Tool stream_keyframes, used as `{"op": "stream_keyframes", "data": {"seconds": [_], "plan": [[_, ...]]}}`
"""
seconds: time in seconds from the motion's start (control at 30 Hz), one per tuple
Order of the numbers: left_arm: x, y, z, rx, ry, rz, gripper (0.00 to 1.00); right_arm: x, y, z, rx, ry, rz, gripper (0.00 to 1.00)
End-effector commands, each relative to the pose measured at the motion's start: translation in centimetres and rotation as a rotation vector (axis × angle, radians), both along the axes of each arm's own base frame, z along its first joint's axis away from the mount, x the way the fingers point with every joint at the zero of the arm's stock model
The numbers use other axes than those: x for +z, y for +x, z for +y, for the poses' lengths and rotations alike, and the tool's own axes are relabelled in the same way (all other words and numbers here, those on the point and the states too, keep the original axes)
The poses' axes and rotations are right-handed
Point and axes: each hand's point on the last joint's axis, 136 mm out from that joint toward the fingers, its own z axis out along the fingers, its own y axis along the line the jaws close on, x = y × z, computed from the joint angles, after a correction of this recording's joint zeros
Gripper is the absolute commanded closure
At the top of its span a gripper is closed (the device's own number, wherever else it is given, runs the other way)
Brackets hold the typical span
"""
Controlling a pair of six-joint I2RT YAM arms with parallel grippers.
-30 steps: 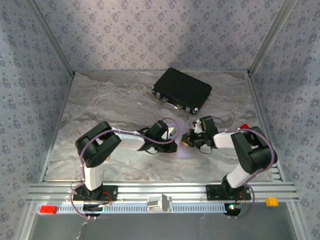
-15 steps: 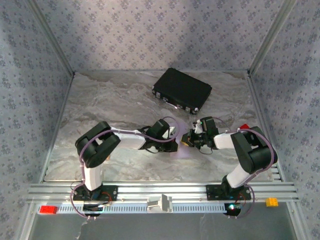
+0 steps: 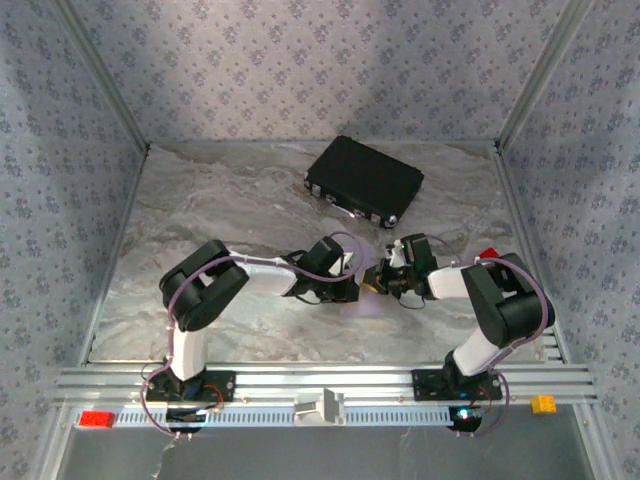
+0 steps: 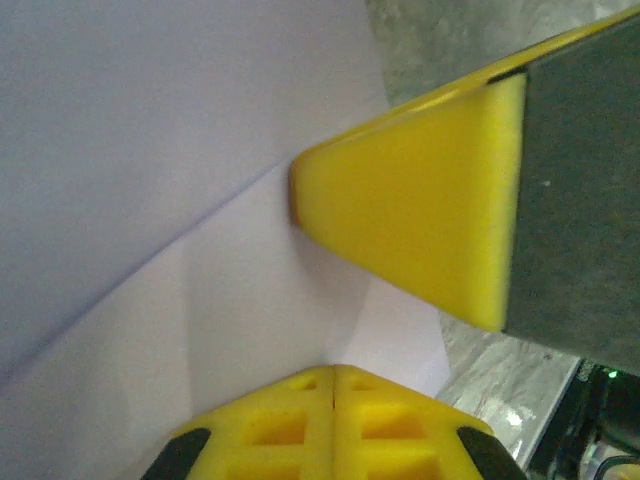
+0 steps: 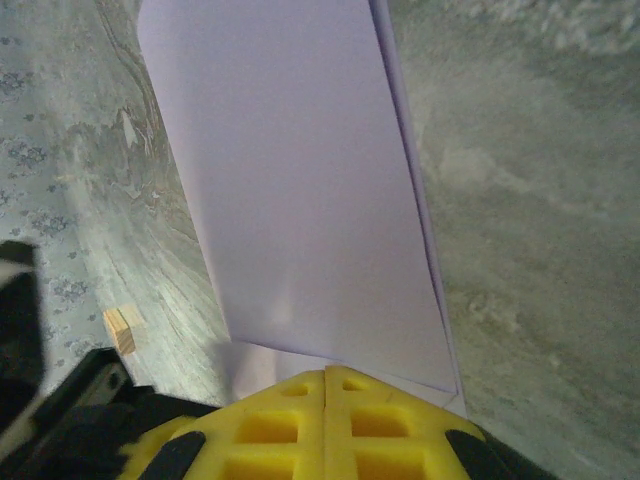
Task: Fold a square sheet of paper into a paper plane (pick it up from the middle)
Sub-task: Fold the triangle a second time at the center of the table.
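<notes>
Ideally the left pincer [image 4: 333,375] and right pincer [image 5: 327,378], both with fingers together, should press flat on the folded square sheet of paper [image 5: 300,180], sharpening its crease [image 4: 180,248] against the bench [image 5: 520,200].

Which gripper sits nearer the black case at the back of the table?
Right, narrowly. The right gripper is just in front of the near corner of the black case; the left gripper is beside it to the left, slightly farther from the case.

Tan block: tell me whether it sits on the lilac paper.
No, the tan block lies on the bare table, apart from the lilac paper.
</notes>
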Motion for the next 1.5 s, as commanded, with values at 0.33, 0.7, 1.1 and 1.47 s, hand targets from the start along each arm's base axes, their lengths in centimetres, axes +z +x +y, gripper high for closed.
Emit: {"op": "stream_keyframes", "data": {"seconds": [0.33,0.7,1.1,1.47], "plan": [[-1.2,-4.8,3.9,-0.124,0.098,0.038,0.92,-3.3,-1.9,-2.4,-0.053,-0.129,0.119,0.99],[-2.0,-6.7,6.4,-0.166,0.208,0.019,0.92,-3.3,-2.0,-2.4,-0.056,-0.131,0.117,0.99],[3.7,-3.3,4.5,-0.049,0.028,-0.133,0.93,-2.7,-1.7,-2.1,-0.055,-0.113,0.102,0.98],[1.0,-1.1,2.2,-0.031,0.062,-0.059,0.96,-2.5,-1.5,-1.8,-0.053,-0.098,0.095,0.98]]}}
